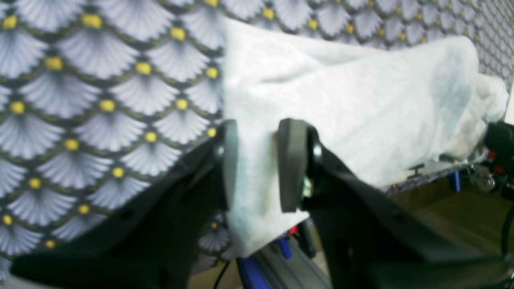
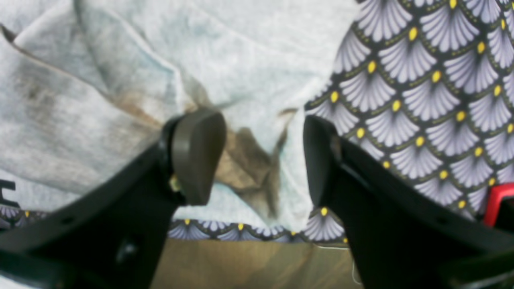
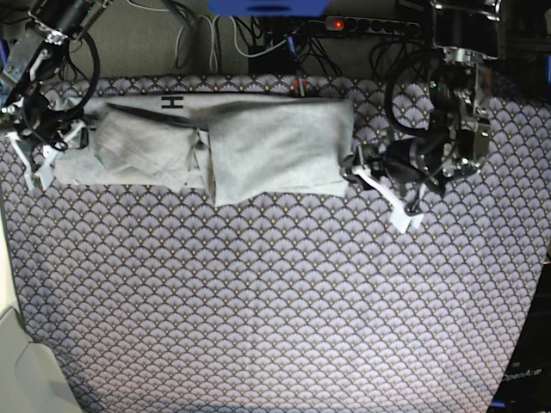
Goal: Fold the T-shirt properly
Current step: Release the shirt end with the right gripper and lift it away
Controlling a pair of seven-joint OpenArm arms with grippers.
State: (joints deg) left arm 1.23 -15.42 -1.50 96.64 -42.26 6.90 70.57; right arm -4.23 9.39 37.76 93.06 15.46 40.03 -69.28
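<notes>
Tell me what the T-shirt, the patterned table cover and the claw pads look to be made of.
T-shirt: soft matte knit, likely cotton; it creases and drapes limply, with a fuzzy surface up close.
Table cover: printed woven cloth, apparently; flat, matte fan pattern with yellow dots.
Left claw pads: dull grey rubber or soft plastic, judging by the rounded, unglossy faces; which one is unclear.

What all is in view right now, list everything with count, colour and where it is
T-shirt: one, light grey, folded into a long band across the far side of the cloth, black lettering at its far edge.
Fan-patterned cloth: one, purple-grey with yellow dots, covering the table.
Power strip: one, black, red light, behind the table among cables.
Left gripper: one, black, part open over the T-shirt's edge.
Right gripper: one, black, open over the T-shirt's other end.
</notes>
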